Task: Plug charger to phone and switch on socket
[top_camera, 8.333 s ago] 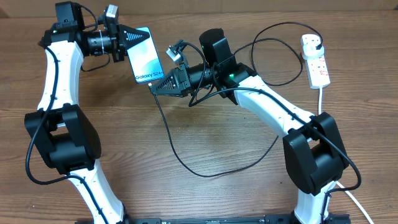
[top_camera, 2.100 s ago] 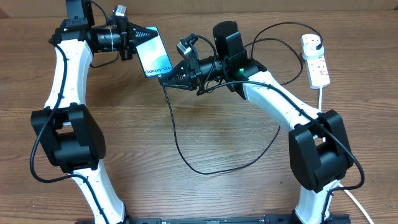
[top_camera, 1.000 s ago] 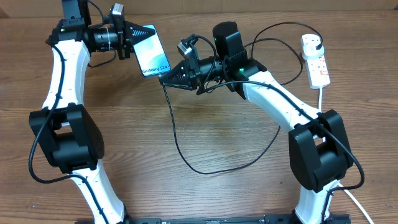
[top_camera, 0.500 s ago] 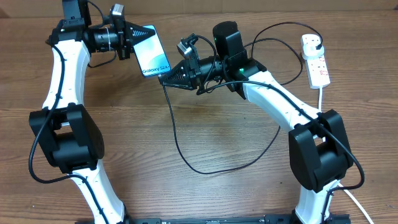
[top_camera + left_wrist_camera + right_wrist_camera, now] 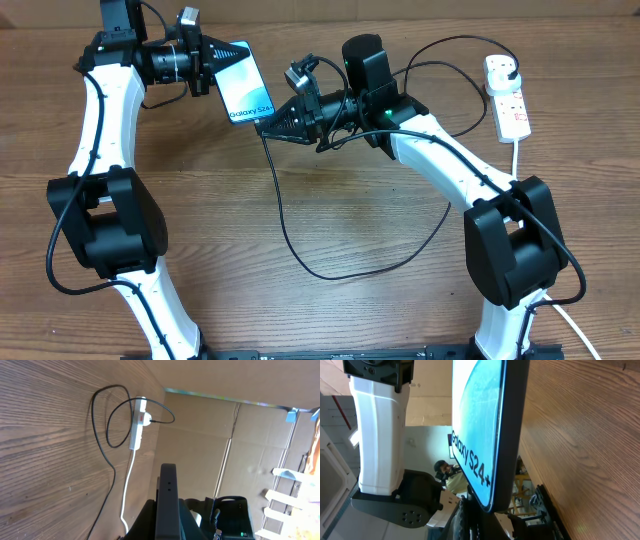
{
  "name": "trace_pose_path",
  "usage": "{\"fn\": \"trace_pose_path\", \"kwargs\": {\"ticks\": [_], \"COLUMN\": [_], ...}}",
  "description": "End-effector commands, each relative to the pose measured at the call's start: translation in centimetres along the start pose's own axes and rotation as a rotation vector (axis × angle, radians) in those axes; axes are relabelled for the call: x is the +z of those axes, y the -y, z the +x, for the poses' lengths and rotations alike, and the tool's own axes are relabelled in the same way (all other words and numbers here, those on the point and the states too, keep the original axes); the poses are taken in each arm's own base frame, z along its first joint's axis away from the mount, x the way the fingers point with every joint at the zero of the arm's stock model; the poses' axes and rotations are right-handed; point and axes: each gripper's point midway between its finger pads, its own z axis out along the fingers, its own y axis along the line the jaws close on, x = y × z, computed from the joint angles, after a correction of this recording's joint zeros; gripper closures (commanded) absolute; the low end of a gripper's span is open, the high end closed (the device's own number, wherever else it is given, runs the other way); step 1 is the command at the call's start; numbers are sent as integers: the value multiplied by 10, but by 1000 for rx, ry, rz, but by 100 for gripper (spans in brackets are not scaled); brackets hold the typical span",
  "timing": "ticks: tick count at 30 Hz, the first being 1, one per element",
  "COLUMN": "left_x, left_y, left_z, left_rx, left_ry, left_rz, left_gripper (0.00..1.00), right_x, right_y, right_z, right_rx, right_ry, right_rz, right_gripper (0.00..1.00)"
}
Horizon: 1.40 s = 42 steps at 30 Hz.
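Overhead: left jaws clamped on the phone (image 5: 247, 88), held tilted above the table (image 5: 330, 320). Right jaws pinched shut on the charger (image 5: 279, 205) tip at its lower edge. Socket (image 5: 508, 97) far right. Left wrist: phone edge-on. Right wrist: screen close.

Wooden table (image 5: 350, 320): socket (image 5: 508, 98) far right, charger (image 5: 281, 222) cable looping across middle.

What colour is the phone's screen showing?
Light blue-cyan gradient with dark "Galaxy S24+" lettering, on the slim black-edged smartphone. It shows best in the right wrist view.
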Motion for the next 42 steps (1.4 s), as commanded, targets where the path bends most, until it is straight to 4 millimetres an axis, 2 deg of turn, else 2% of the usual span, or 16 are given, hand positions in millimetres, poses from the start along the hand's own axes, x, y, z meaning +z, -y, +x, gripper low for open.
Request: {"fn": "trace_pose_path", "kwargs": {"ticks": [1, 20, 42], "left_x": [-1, 14, 6], "left_y": [7, 8, 8], "left_z": [1, 9, 6], "left_rx": [28, 40, 26], "left_ry": [-11, -39, -29], "left_rz": [20, 9, 18], "left_gripper": [95, 96, 95], "right_x": [-1, -1, -1], "right_y": [-6, -5, -5], "right_z": [-3, -4, -4], "right_rx": [-20, -20, -24], "right_ry": [-2, 4, 4], "right_rz": [-9, -5, -5], "right_gripper": [96, 96, 96]}}
